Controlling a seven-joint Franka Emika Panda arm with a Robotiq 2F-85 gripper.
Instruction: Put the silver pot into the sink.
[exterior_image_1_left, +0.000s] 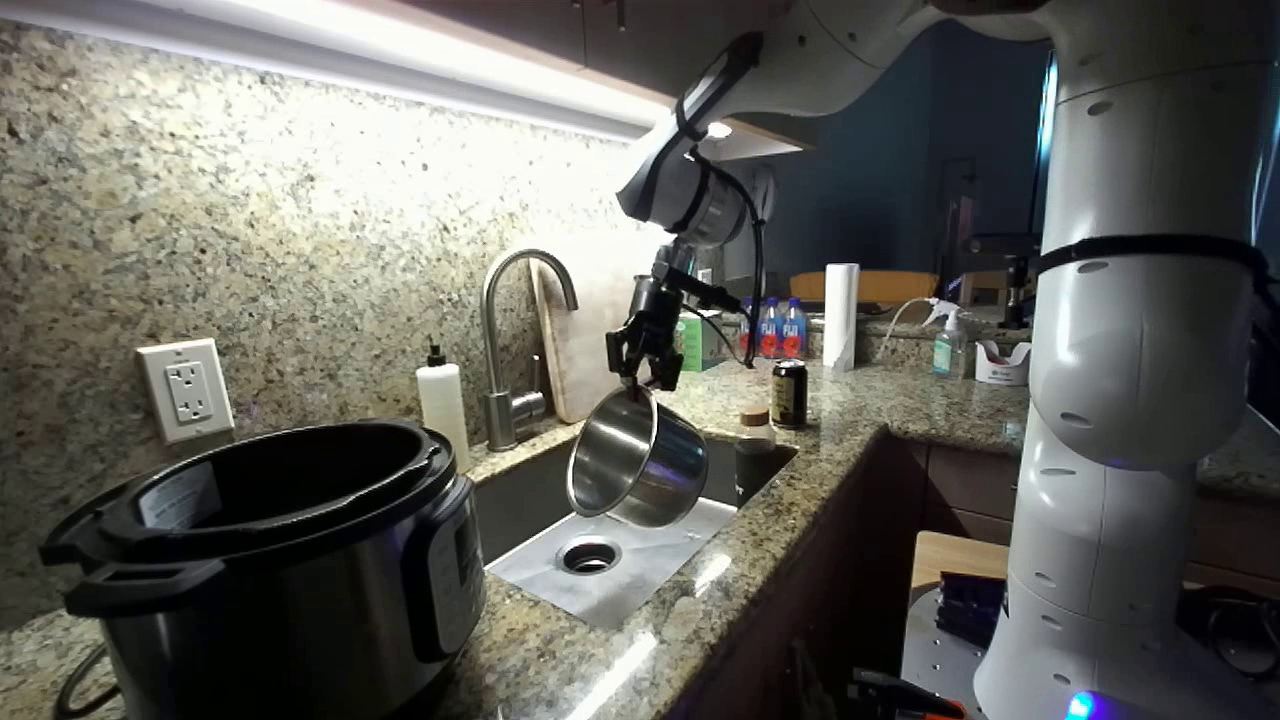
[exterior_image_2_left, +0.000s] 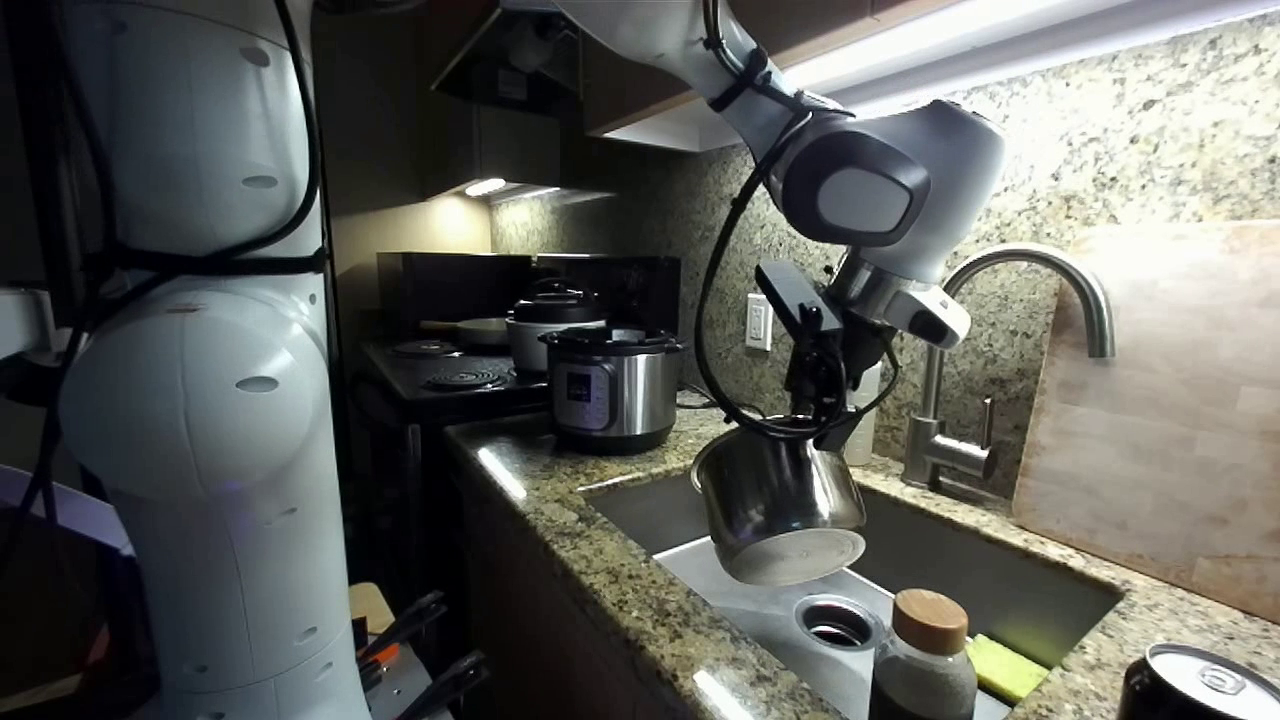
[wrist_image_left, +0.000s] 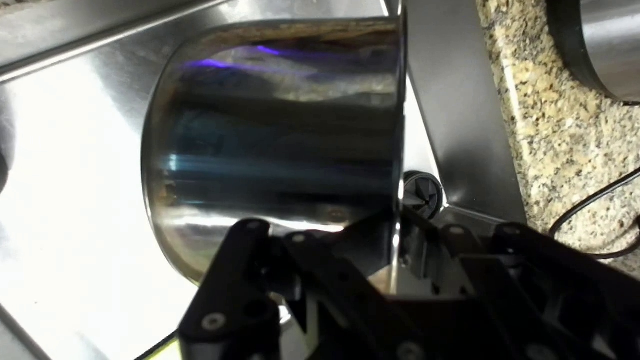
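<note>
The silver pot (exterior_image_1_left: 682, 470) hangs tilted over the sink (exterior_image_1_left: 640, 575), its open mouth facing the multicooker side. My gripper (exterior_image_1_left: 637, 386) is shut on the upper part of its rim, seen in both exterior views. In an exterior view the pot (exterior_image_2_left: 785, 490) shows its round base low above the sink (exterior_image_2_left: 960, 550), with a gap beneath it. Across the wrist view the pot's side (wrist_image_left: 280, 125) fills the middle, and the gripper (wrist_image_left: 397, 217) pinches the rim between its dark fingers. Part of the basin floor is hidden behind the pot.
A multicooker body (exterior_image_1_left: 300, 610) stands beside the basin. The gooseneck faucet (exterior_image_1_left: 490, 340), a soap bottle (exterior_image_1_left: 443, 405) and a leaning board (exterior_image_2_left: 1150, 420) line the wall side. A wooden-capped bottle (exterior_image_2_left: 925, 660) and a sponge (exterior_image_2_left: 1005, 668) are in the sink; a can (exterior_image_1_left: 789, 397) is nearby.
</note>
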